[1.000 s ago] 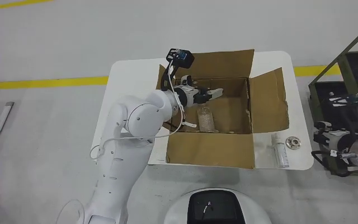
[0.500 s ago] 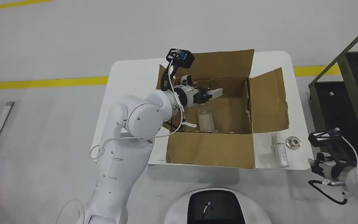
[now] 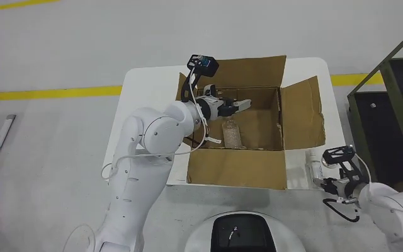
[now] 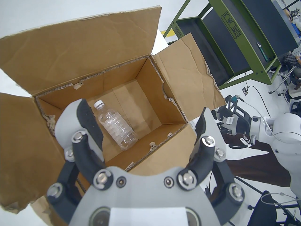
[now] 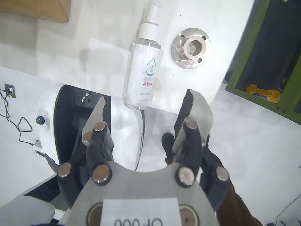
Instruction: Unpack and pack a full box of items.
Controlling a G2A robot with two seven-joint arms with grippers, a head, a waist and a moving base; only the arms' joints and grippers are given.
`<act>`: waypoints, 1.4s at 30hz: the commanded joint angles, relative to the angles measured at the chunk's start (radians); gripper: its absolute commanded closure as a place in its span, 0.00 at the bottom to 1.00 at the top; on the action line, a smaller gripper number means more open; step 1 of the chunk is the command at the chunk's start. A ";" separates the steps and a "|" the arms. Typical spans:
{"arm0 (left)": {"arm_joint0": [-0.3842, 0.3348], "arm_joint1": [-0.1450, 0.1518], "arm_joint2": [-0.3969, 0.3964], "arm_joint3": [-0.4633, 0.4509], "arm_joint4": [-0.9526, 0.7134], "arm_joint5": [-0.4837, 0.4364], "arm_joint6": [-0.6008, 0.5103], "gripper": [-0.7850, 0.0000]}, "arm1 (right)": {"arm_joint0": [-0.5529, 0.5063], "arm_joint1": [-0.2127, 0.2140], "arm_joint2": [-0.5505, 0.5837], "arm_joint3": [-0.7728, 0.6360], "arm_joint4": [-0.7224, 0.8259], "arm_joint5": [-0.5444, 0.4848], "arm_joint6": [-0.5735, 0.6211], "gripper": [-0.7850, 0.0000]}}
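Note:
An open cardboard box [image 3: 302, 113] stands mid-table with its flaps spread. A clear plastic bottle [image 3: 232, 133] [image 4: 116, 128] lies on the box floor. My left gripper [image 3: 244, 104] [image 4: 143, 118] hovers open over the box's left side, holding nothing. On the table right of the box lie a white spray bottle [image 3: 315, 169] [image 5: 144, 66] and a round metal flange [image 3: 329, 160] [image 5: 191, 48]. My right gripper [image 3: 327, 171] [image 5: 145, 109] is open at the table's front right edge, just short of the spray bottle's base.
A green metal cart [image 3: 378, 107] [image 4: 235, 38] stands close to the table's right side; an orange item [image 5: 263, 92] lies on its lower shelf. The table's left part [image 3: 145, 94] is bare.
The right arm has come in from the right side toward the table's front right corner, ending near the spray bottle. The left arm and the plastic bottle stayed put.

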 commanded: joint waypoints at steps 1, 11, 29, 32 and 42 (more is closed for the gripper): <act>0.000 0.000 0.000 0.000 0.000 0.000 0.000 0.00 | 0.023 -0.001 -0.031 0.017 -0.019 0.015 -0.003 0.27; 0.000 0.000 0.000 0.000 0.000 0.000 0.000 0.00 | 0.090 -0.005 -0.123 0.080 -0.099 0.073 -0.024 0.51; 0.000 0.000 0.000 0.000 0.000 0.000 0.000 0.00 | 0.125 -0.010 -0.162 0.149 -0.119 0.100 -0.035 0.47; 0.000 0.000 0.000 0.000 0.000 0.000 0.000 0.00 | 0.136 -0.011 -0.174 0.162 -0.127 0.098 -0.032 0.47; 0.000 0.000 0.000 0.000 0.000 0.000 0.000 0.00 | 0.163 -0.014 -0.185 0.195 -0.126 0.106 -0.021 1.00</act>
